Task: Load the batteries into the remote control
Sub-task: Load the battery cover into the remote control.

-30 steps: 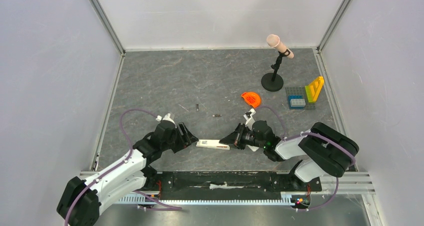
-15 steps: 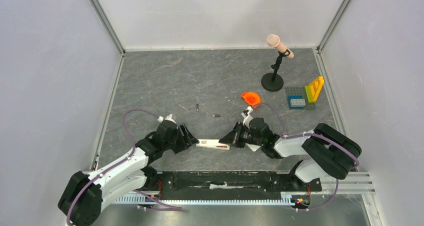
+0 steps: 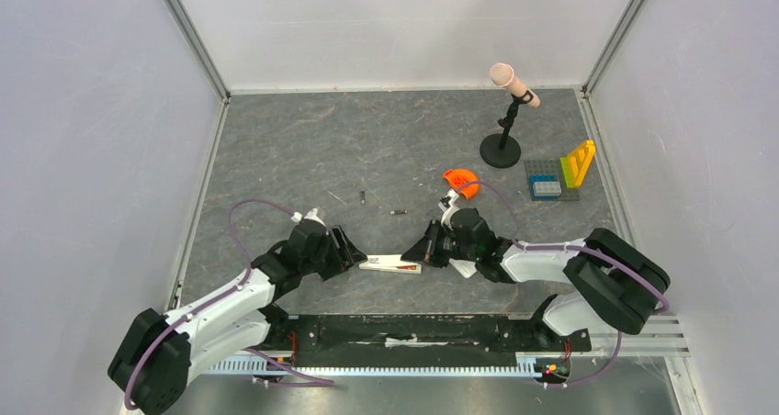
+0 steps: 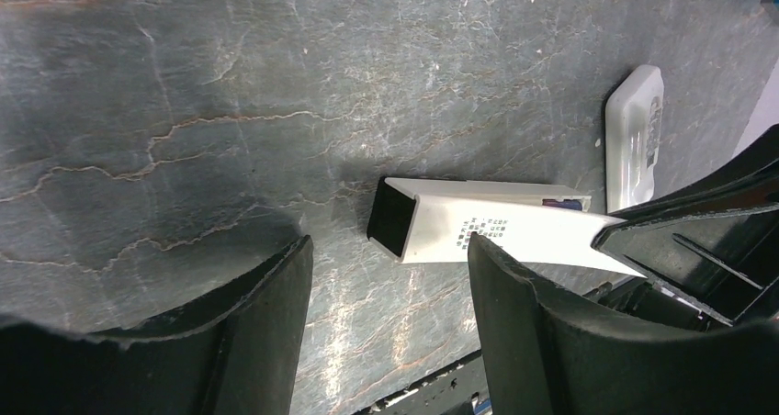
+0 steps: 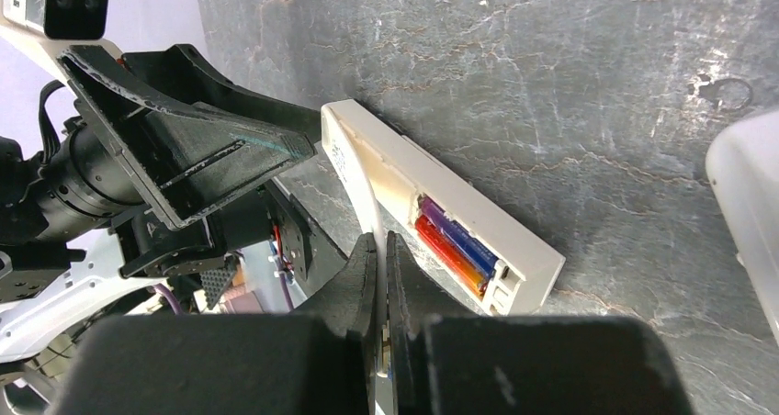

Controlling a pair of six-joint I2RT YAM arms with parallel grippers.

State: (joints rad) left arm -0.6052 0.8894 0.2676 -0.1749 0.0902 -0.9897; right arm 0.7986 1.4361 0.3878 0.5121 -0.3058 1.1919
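The remote control is laid on the bench near the front edge, between the two arms. Its long axis is run left to right. Its closed black end is pointed at the left gripper, whose jaws are spread wide on either side of that end, with nothing grasped. The battery recess is found at the other end, toward the right arm. Two batteries are seated in it side by side along the remote's length, one purple-blue, one orange-red. The right gripper is clenched, its tips brought right up to the remote's white edge; whether that edge is nipped cannot be told. A shorter white block is seen just beside. Two loose batteries are left farther back.
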